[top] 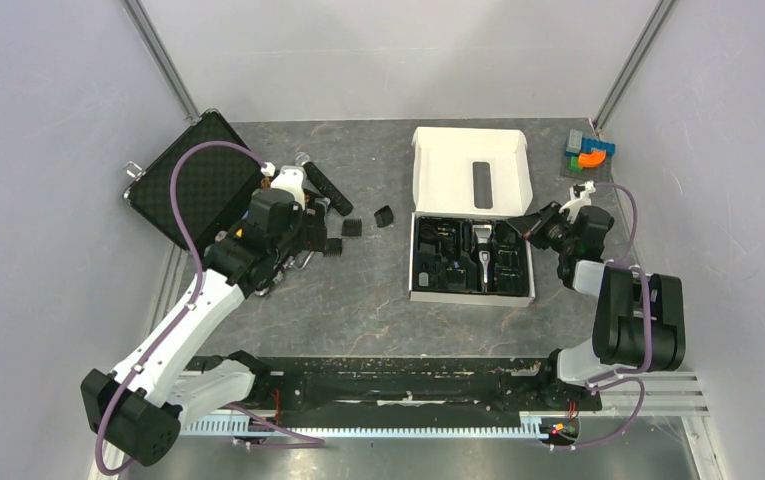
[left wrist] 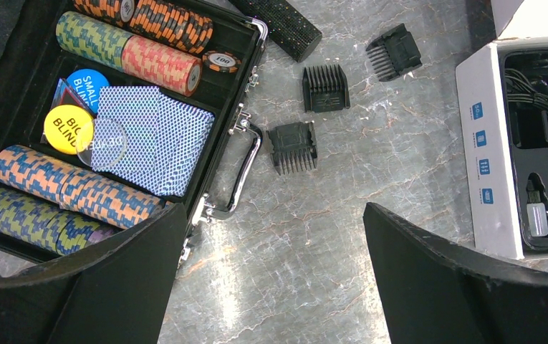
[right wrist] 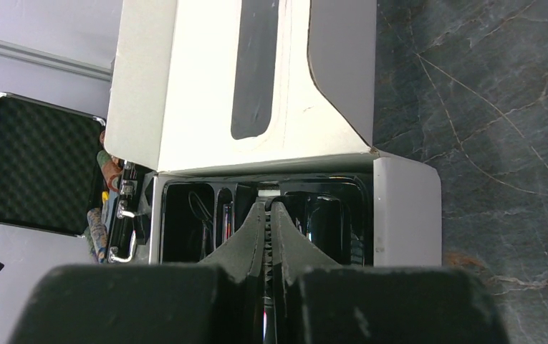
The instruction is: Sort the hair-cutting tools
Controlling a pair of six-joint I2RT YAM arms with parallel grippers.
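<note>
Fingers spread, your left gripper point(top: 310, 238) hovers near three loose comb attachments point(top: 352, 227), the clipper point(top: 481, 256) already boxed. Its wrist view shows the nearest comb point(left wrist: 292, 147) just ahead, so the pickup looks next: descend and pinch. Your right gripper point(right wrist: 269, 209), fingers pressed together on a thin black thing, hangs over the white box point(right wrist: 400, 215).

Robot lab cell, bare grey walls point(top: 48, 150), metal rail point(top: 408, 432), stone-patterned table point(top: 358, 310)

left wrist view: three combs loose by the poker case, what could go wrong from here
The nearest comb lies close to the case handle; the open left end effector might snag the handle or nudge the comb away. The shut right end effector hangs over the white box, so a delivery there could bring the arms together.
</note>
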